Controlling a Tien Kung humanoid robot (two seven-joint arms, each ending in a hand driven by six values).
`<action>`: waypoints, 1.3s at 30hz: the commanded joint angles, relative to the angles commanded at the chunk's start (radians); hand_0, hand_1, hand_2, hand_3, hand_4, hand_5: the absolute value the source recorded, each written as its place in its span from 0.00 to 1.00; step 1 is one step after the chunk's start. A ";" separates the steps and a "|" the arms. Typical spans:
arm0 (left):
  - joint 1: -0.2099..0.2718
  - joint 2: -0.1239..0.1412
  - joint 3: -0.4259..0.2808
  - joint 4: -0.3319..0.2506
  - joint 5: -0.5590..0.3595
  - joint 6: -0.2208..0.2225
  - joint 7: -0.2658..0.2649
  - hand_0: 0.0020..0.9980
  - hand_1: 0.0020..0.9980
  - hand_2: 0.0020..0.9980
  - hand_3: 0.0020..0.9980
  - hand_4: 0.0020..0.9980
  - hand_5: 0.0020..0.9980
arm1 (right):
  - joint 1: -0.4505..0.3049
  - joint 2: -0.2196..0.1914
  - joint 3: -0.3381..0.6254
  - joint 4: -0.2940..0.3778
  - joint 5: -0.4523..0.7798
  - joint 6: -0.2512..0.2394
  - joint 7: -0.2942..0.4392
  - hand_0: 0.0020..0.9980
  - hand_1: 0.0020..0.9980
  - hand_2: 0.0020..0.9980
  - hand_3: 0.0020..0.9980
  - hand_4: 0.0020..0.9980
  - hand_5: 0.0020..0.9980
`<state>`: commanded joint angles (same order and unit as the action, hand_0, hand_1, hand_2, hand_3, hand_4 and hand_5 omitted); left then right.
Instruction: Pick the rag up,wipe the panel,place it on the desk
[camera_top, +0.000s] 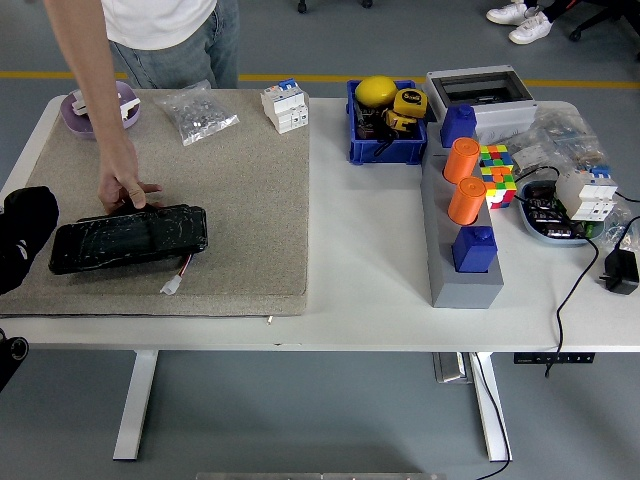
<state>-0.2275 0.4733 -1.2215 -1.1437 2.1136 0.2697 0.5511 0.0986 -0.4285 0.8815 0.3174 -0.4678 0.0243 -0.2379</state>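
Note:
The black panel (130, 238) lies flat on the beige mat (230, 180) at the left, with a small white connector on wires (172, 286) at its near right corner. The black rag (27, 228) is at the picture's left edge, just left of the panel and over the table's left edge. It is bunched around my left hand (10, 262), which grips it and is mostly covered by it. A person's hand (125, 189) rests on the panel's far edge.
On the mat's far side are a purple bowl with white parts in it, a bag of small parts (198, 112) and a white breaker (284, 106). To the right stand a blue bin with tools (382, 122) and a grey rack with orange cylinders (462, 210).

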 joint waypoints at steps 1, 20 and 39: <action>-0.008 0.003 0.005 0.018 -0.009 0.010 -0.013 0.24 0.17 0.50 0.46 0.14 0.00 | 0.001 0.000 -0.001 0.000 0.000 0.000 0.000 0.79 0.71 0.71 0.69 1.00 0.74; -0.150 0.055 0.164 0.322 -0.273 0.037 -0.379 0.46 0.63 0.58 0.54 0.44 0.00 | 0.015 0.000 0.004 0.006 -0.008 -0.006 -0.004 0.79 0.71 0.71 0.69 1.00 0.73; -0.150 0.061 0.144 0.299 -0.254 -0.006 -0.393 0.66 0.82 0.81 0.64 0.78 0.00 | 0.021 -0.002 0.015 0.006 -0.016 -0.013 -0.002 0.79 0.70 0.71 0.69 1.00 0.74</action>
<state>-0.3779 0.5346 -1.0777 -0.8449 1.8592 0.2636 0.1578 0.1193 -0.4301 0.8967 0.3232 -0.4838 0.0113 -0.2401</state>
